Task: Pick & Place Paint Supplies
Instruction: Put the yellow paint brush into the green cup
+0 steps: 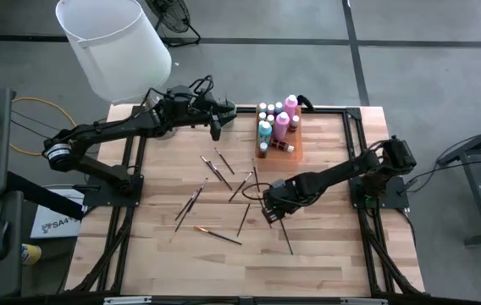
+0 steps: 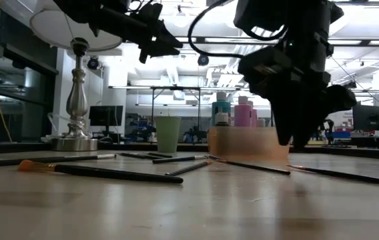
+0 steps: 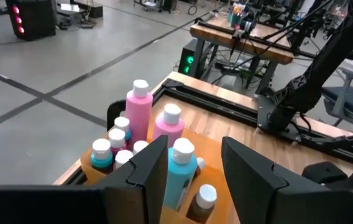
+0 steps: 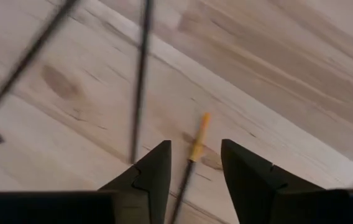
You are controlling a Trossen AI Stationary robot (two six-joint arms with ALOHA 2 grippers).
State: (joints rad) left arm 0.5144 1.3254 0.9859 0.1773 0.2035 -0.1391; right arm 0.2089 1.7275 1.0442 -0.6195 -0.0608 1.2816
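Yellow-tipped paintbrush [image 4: 196, 142] lying flat on the wooden surface [image 1: 334, 246], bristle end poking out ahead between the two fingers [image 4: 148, 171] of the right end effector [image 1: 271, 208]. Fingers parted on either side of the handle with a gap each side, nothing clamped. Second dark brush [image 4: 140, 74] just beside the same end effector, also flat on the surface. Low view puts the right end effector [image 2: 295, 137] pointed straight down, tips close above the wood.

More brushes [image 1: 191, 201] scattered flat further out toward the left arm's side, one orange-tipped brush [image 2: 99, 171] nearest the low camera.

Paint bottles [image 1: 276, 127] clustered upright in a tan holder [image 3: 217, 152], well beyond the right end effector at the far edge. Tall pink bottle [image 3: 138, 112] and teal bottle [image 3: 179, 171] directly ahead of the left end effector [image 1: 216, 119]. Left end effector raised off the surface just beside the bottle group, fingers [image 3: 251, 168] apart, grasping nothing.

White lampshade [image 1: 113, 42] behind the left arm.
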